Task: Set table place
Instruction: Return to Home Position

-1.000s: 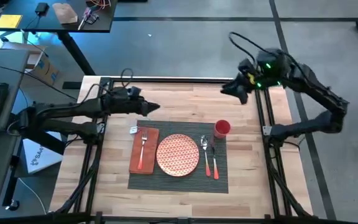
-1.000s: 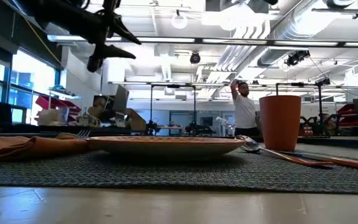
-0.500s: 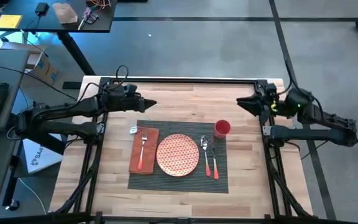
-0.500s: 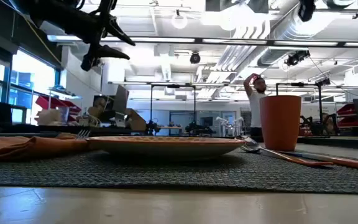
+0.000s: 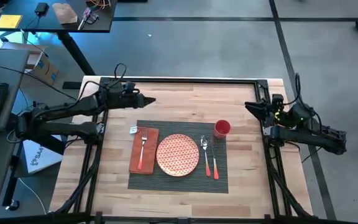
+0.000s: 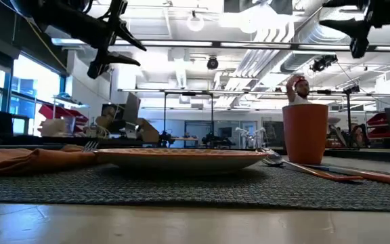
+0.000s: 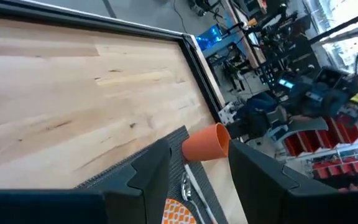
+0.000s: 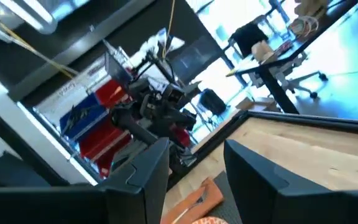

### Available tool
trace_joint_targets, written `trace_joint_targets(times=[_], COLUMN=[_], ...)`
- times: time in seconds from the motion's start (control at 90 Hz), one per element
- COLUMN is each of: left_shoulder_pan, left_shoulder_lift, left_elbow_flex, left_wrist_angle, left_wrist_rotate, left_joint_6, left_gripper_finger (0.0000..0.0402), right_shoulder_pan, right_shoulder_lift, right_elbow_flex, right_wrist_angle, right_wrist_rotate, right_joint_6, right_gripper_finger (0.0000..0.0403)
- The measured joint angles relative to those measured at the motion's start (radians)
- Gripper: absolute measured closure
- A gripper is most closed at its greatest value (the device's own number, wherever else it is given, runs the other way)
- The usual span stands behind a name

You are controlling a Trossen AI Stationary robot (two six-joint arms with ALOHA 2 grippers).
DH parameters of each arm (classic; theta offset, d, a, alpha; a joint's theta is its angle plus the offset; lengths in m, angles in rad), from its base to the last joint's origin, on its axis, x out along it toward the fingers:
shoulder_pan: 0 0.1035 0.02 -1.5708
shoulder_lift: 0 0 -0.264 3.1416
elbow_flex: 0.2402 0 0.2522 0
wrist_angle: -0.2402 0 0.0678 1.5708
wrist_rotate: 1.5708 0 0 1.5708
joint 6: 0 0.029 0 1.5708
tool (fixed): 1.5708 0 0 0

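Moved: the right arm now lies low and folded in by the right rail of the table; a second ago it was raised over the far right corner. The left arm has drawn back a little toward the far left.
Left side: the left gripper hovers over bare planks beyond the mat's far left corner, fingers spread with nothing between them.
Right side: the right gripper sits at the table's right edge, apart from the cup, fingers parted and empty.
Place: the dark grey ribbed placemat lies flat on the near middle of the table.
Centre: the red-patterned plate rests in the middle of the placemat.
Left of plate: the orange napkin lies on the mat with the fork on top.
Right of plate: the spoon and knife lie side by side, orange handles toward the near edge.
Far right corner of mat: the cup stands upright, just beyond the knife.
Room: a person shows behind the cup in the low view, mostly hidden.
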Motion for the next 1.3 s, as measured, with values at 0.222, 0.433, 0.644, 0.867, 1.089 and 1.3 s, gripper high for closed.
trace_joint_targets(times=[0.222, 0.433, 0.644, 0.867, 1.089, 1.3], left_shoulder_pan=[0.018, 0.018, 0.018, 0.019, 0.023, 0.061], left_shoulder_lift=[0.000, -0.004, -0.015, -0.033, -0.089, -0.298], left_elbow_flex=[0.000, 0.000, 0.000, 0.000, -0.029, -0.180], left_wrist_angle=[-0.004, -0.009, -0.015, -0.034, -0.034, -0.011], left_wrist_rotate=[-0.001, 0.000, -0.001, -0.005, -0.003, -0.011], left_joint_6=[-0.013, -0.021, -0.005, 0.122, 0.351, 0.380], left_gripper_finger=[0.0257, 0.0257, 0.0257, 0.0258, 0.0275, 0.0332], right_shoulder_pan=[0.000, -0.001, -0.003, -0.003, -0.003, -0.003], right_shoulder_lift=[-0.051, -0.060, -0.056, -0.038, -0.039, -0.039], right_elbow_flex=[-0.085, -0.238, -0.351, -0.351, -0.351, -0.351], right_wrist_angle=[-0.010, 0.142, 0.253, 0.190, 0.183, 0.181], right_wrist_rotate=[0.050, 0.072, 0.111, -0.018, -0.058, -0.063], right_joint_6=[-0.004, 0.057, 0.081, -0.014, -0.035, -0.035], right_gripper_finger=[0.0266, 0.0266, 0.0266, 0.0266, 0.0266, 0.0265])
